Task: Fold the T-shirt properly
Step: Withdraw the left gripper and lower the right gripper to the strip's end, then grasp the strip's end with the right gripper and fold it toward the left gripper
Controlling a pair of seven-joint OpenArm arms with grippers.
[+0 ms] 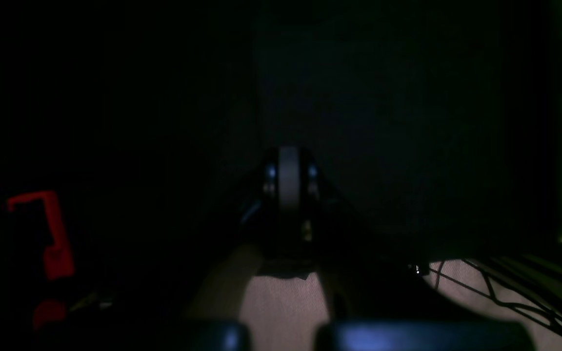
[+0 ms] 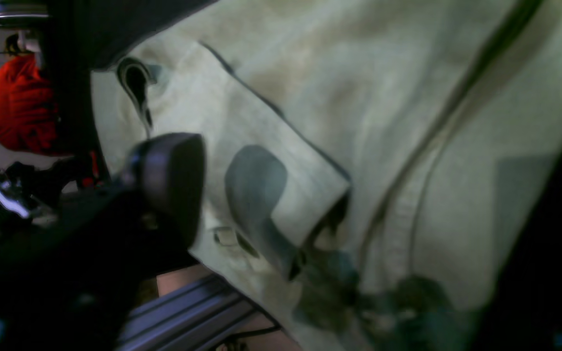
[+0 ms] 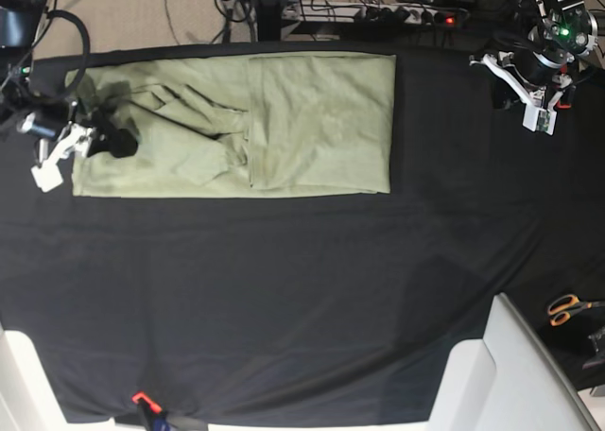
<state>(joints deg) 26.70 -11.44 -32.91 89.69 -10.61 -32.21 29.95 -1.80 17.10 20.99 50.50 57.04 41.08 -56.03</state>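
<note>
Since the T-shirt (image 3: 312,119) is soft and limp, we should pinch its left hem; right gripper (image 3: 106,140) jaws apart, left gripper (image 3: 541,105) closed.

plain sage-green t-shirt (image 3: 284,119); black table cloth (image 3: 284,299); orange-handled scissors (image 3: 567,308)

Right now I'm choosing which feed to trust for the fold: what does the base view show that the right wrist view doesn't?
Only the base view shows the whole T-shirt folded into a long rectangle on the black table cloth, the left pincer parked away from it, and orange-handled scissors. Only the right wrist view shows the ribbed collar and a folded sleeve edge up close. Both show the right pincer over the shirt's collar end.
</note>
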